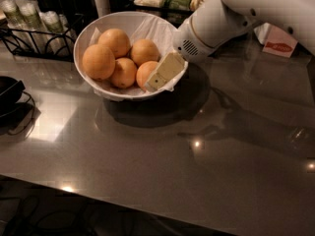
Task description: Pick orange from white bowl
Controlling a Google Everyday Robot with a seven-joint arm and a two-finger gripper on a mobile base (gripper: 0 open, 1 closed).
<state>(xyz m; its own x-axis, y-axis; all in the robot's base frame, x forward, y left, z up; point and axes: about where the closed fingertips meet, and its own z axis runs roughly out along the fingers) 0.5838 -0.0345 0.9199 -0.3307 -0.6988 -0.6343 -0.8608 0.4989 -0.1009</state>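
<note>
The white bowl (86,36), lined with crinkled white paper, stands at the back left of the grey table and holds several oranges. The orange (146,71) at the bowl's front right lies right against my gripper (156,80). The gripper reaches down into the bowl over its right rim, and its cream-coloured end covers that orange's right side. Other oranges (123,73) lie to the left, and a slightly bigger orange (98,61) sits at the far left. My white arm (221,18) comes in from the upper right.
A dark black dish (7,90) with a cable sits at the left edge. A wire rack (47,43) with bottles stands behind the bowl on the left. A red-and-white packet (278,41) lies at the back right. Containers line the back edge.
</note>
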